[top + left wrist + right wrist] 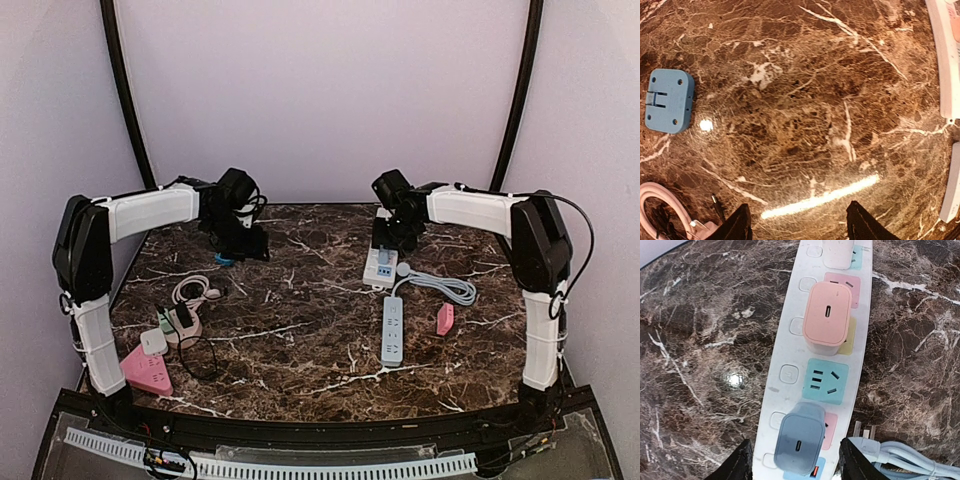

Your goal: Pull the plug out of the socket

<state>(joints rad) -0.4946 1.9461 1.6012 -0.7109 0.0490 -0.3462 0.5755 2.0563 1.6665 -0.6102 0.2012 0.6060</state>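
Observation:
A white power strip [790,347] with coloured sockets lies under my right gripper [796,463]; it also shows in the top view [381,266]. A grey-blue charger plug [801,442] sits in its near pink socket, a pink charger plug [827,317] in a socket further along, and a white plug [838,252] at the far end. My right gripper [396,236] is open, its fingers on either side of the grey-blue plug, not touching it. My left gripper [800,226] is open and empty over bare marble at the back left [240,238].
A small blue adapter [669,100] lies on the table left of my left gripper. A grey-blue power strip [392,330] with a coiled cable [448,287] and a pink piece [445,318] lie front right. A pink strip, chargers and cables [178,320] cluster front left.

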